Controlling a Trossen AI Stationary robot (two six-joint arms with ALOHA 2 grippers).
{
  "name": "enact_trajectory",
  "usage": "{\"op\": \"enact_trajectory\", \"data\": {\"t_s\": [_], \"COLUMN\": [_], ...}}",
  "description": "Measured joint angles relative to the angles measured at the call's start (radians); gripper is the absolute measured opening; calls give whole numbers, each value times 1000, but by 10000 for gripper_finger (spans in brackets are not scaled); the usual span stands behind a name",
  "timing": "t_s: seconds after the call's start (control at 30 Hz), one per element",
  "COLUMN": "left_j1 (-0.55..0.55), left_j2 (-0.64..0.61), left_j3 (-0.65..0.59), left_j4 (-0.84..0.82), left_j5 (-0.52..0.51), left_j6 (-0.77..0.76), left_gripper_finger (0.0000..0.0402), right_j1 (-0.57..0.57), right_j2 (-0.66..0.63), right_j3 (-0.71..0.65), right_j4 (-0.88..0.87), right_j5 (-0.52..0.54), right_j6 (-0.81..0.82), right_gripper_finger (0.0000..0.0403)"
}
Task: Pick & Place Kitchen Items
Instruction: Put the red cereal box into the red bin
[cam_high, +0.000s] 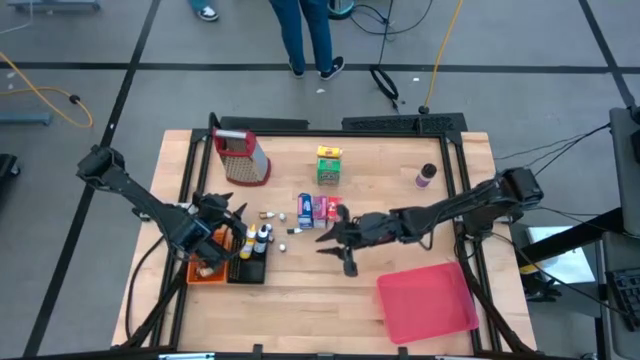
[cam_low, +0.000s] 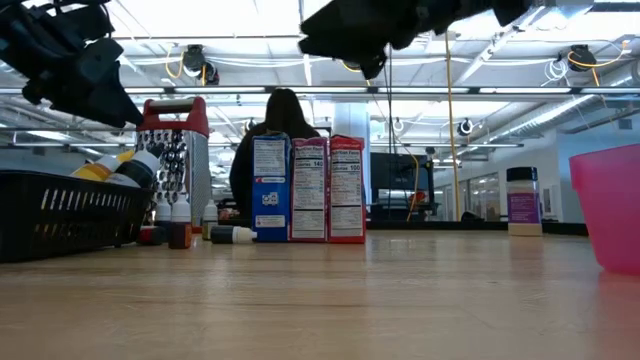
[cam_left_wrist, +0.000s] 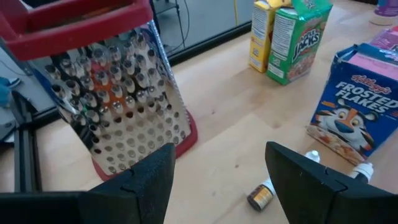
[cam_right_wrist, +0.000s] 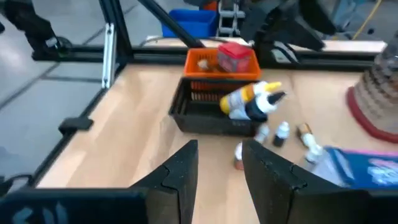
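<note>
My table (cam_high: 300, 300) carries a pink bin (cam_high: 425, 303) at the near right. My right arm reaches in low from the right, and my right tool (cam_high: 335, 243) hangs above the wood near the blue, pink and red cartons (cam_high: 320, 210), fingers a little apart and holding nothing. My left arm bends in from the left; my left tool (cam_high: 222, 222) hovers spread wide and empty over the black basket (cam_high: 248, 266) with bottles, beside the grater (cam_high: 240, 157). Little bottles (cam_high: 283, 229) lie near the cartons.
</note>
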Motion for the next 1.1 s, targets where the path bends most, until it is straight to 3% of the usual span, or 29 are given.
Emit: {"op": "enact_trajectory", "data": {"t_s": [0.17,0.37,0.6,0.73,1.1], "left_j1": [0,0,0,0,0], "left_j2": [0,0,0,0,0], "left_j3": [0,0,0,0,0], "left_j4": [6,36,117,139,173], "left_j5": [-13,-13,-15,-15,-15], "left_j6": [11,22,127,149,177], "left_gripper_finger": [253,253,253,253,253], "right_j1": [36,37,80,118,126], "right_j2": [75,48,-7,-22,25], "right_j3": [0,0,1,1,0], "right_j4": [79,15,-194,-282,-444], "right_j5": [25,359,474,594,633], "right_j6": [-6,-11,55,101,334], "right_gripper_finger": [116,116,116,116,116]}}
